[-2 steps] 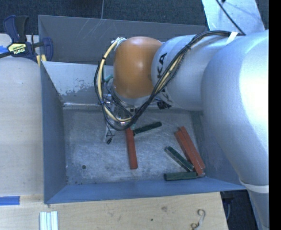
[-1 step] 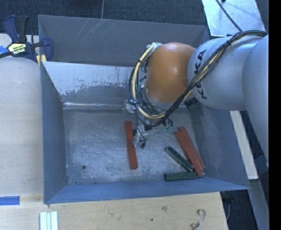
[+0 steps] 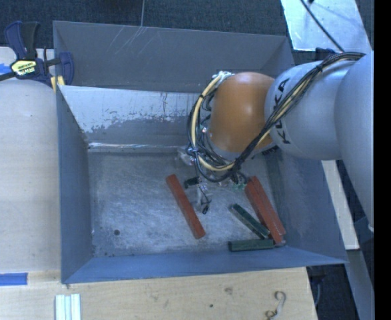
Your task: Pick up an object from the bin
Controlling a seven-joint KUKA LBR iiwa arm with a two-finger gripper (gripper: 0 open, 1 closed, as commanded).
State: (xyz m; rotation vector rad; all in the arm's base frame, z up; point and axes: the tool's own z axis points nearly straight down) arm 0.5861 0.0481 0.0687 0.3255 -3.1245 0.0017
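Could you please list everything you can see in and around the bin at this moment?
bin: 1, grey metal, middle of the view.
red-brown bars: 2, red-brown, flat on the bin floor; one mid-floor, next to the gripper on the view's left, one near the right wall.
dark green sticks: 2, dark green, front right corner; one slanted beside the right bar, one along the front wall.
arm: 1, silver with an orange wrist cover and cables, reaching in from the view's right.
gripper: 1, dark, low between the two bars.

Silver-grey KUKA arm, one unit.
Rounded orange wrist cover; black "KUKA" lettering; looped black, yellow and white cables; small dark pincer.
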